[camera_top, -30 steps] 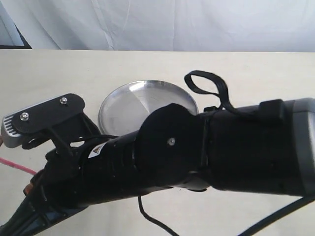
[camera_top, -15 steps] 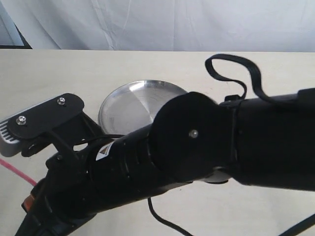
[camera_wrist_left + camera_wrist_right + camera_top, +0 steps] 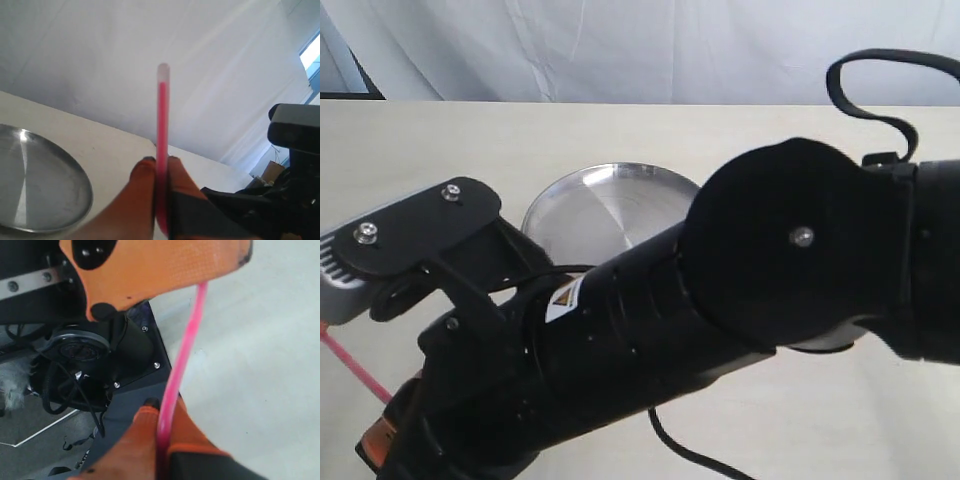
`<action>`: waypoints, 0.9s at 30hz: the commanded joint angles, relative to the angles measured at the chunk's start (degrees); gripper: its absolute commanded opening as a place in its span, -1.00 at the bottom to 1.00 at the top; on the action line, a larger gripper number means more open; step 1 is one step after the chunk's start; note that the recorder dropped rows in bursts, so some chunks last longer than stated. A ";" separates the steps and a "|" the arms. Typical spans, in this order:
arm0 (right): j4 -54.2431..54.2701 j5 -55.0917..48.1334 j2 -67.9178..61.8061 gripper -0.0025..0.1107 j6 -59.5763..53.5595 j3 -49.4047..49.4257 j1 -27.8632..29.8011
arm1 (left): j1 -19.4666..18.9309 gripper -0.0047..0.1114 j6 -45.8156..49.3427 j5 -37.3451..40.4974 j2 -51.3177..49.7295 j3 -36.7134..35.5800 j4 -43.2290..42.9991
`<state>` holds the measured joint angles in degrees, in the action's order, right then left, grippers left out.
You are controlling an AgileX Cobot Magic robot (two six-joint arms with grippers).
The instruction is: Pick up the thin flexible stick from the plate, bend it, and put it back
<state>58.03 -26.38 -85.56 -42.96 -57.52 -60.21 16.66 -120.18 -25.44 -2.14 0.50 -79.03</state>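
The thin pink-red stick (image 3: 162, 115) is held off the plate, and both grippers are shut on it. In the left wrist view my left gripper (image 3: 161, 167) pinches it low down, and its white tip (image 3: 163, 70) points up. In the right wrist view my right gripper (image 3: 162, 412) clamps the stick (image 3: 187, 340), which curves gently up to the left gripper's orange fingers (image 3: 160, 265). The exterior view shows only a short pink piece of the stick (image 3: 350, 365) at the far left. The silver plate (image 3: 590, 200) lies bare behind the arm, and part of its rim (image 3: 75, 170) shows in the left wrist view.
A large black arm (image 3: 740, 300) crosses the exterior view from right to lower left and hides most of the pale table (image 3: 440, 150). A wrist camera bracket (image 3: 410, 240) sticks out at the left. A white curtain (image 3: 640, 50) hangs behind the table.
The black arm's big round joint has shifted right and grown larger in the exterior view. The visible pink piece of stick has dropped lower at the left edge.
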 commanded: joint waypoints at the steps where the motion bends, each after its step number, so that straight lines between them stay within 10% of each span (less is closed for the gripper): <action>1: -1.24 0.30 1.22 -0.97 -0.98 -0.50 0.11 | 0.54 -0.92 0.70 1.33 0.09 -0.50 6.31; 16: -5.69 -4.28 1.10 -0.97 -0.98 -0.50 0.11 | 0.54 -0.25 0.85 5.96 0.09 -0.50 16.17; 23: -5.69 -4.95 1.10 -0.97 -0.98 -0.50 0.11 | 0.54 -0.89 4.27 6.14 0.09 -0.50 15.14; 27: -5.09 -5.33 1.59 -0.97 -0.98 -0.50 0.11 | 0.54 -0.91 8.74 5.94 0.09 -0.50 15.14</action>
<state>52.56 -30.78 -85.10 -43.31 -57.75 -60.21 16.89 -114.75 -20.75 -2.14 0.31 -63.23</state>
